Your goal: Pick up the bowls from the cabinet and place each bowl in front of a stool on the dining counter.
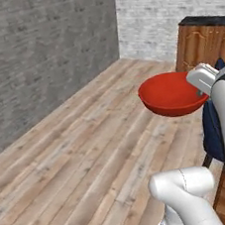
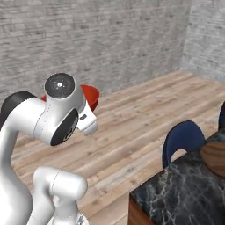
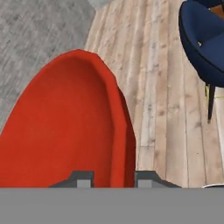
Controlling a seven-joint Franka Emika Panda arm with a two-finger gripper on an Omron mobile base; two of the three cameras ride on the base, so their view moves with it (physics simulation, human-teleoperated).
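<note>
My gripper is shut on the rim of the glossy red bowl, one fingertip inside the wall and one outside. The left base view shows the red bowl carried in the air over the plank floor, with the gripper at its right rim. From the right base side, the red bowl peeks out behind my arm. A dark brown wood-grain bowl rests on the black marble dining counter, with a navy stool at that counter's edge. Another view of a navy stool lies beyond the bowl.
A grey brick wall runs along the left, and a paler brick wall closes the far end. A wooden unit with a black top stands at the far right. The plank floor stretches wide between the walls and me.
</note>
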